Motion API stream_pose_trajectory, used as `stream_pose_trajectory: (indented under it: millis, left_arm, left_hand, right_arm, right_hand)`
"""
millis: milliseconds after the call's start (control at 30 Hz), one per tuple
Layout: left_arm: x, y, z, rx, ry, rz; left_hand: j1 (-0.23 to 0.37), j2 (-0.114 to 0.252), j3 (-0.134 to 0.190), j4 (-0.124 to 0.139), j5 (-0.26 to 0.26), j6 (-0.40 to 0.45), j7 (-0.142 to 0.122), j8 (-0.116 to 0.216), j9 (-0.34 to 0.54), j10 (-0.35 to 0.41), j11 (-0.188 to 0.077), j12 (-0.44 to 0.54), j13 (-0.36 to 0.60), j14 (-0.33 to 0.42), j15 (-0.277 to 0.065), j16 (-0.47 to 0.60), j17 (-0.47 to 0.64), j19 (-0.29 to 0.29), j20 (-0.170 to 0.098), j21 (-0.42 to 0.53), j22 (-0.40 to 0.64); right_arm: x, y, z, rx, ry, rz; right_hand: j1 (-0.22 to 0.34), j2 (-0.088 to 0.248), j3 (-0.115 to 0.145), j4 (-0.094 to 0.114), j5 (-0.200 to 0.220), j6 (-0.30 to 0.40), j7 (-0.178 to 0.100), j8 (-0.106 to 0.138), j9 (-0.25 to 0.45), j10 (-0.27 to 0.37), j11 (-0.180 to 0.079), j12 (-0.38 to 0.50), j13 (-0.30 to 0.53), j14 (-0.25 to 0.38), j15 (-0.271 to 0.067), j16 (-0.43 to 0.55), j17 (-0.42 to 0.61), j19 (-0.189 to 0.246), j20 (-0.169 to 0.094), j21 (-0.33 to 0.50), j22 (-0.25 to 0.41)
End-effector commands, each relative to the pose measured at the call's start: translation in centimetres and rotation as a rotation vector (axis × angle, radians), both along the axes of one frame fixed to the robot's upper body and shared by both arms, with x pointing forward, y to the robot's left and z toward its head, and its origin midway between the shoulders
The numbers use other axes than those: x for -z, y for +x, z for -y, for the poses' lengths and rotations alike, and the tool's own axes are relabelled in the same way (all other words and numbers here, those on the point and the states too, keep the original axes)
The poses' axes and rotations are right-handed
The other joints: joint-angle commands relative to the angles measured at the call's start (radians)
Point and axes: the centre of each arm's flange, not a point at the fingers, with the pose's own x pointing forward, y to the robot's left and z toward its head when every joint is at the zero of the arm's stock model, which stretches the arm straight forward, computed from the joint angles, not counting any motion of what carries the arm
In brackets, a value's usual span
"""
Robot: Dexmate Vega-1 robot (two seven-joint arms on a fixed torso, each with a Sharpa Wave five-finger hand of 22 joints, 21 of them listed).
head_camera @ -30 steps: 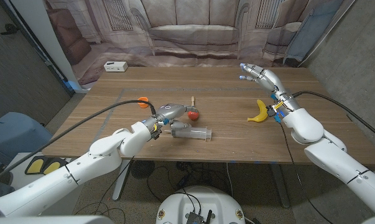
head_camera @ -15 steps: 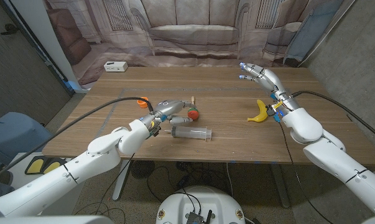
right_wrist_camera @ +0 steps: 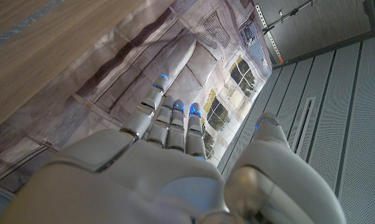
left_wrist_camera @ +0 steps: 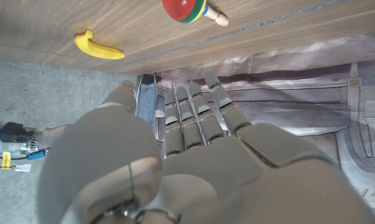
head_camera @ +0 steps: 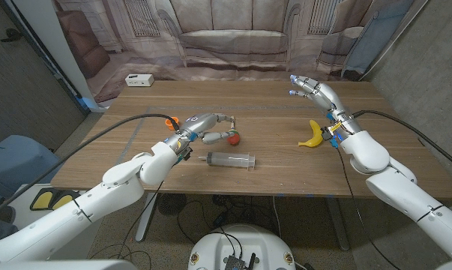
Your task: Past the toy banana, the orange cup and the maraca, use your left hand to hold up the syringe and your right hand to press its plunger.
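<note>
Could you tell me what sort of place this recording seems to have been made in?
Probably a robot lab or test room, not a home. The sofa scene is only a printed backdrop hung behind the wooden table, grey walls stand at the side, and toy props such as a banana lie beside a syringe.

A wooden bench point(head_camera: 285, 169) stands before a printed backdrop point(head_camera: 233, 37) showing a sofa between stone columns and barred windows. The cloth hangs down to the bench's far edge. A small white box point(head_camera: 139, 79) sits at the far left corner of the bench. Grey textured walls point(head_camera: 428, 60) close in on both sides, and ribbed panels are seen from the right wrist view. A blue chair point(head_camera: 16, 161) sits low on the left, above a grey floor.
</note>
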Motion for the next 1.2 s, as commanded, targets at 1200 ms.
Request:
stream_pose_trajectory:
  millis: [1200]
  left_arm:
    - [-4.5,2.0,-4.5,0.228,-0.52,-0.098]
  left_hand:
    - [-0.125,-0.009,-0.033,0.048,-0.012,-0.031,0.061,-0.015,-0.004,0.01,0.063,-0.007,-0.013,0.005,0.049,-0.013,-0.005,-0.013,0.025,-0.034,0.002]
  right_arm:
    - [0.6,0.5,1.0,-0.07,0.118,-0.011]
  right_hand:
    - [0.001,-0.009,-0.01,0.007,-0.004,-0.031,0.024,-0.008,0.004,-0.008,0.008,0.001,0.002,-0.006,-0.002,-0.001,0.004,0.001,-0.011,0.003,0.001]
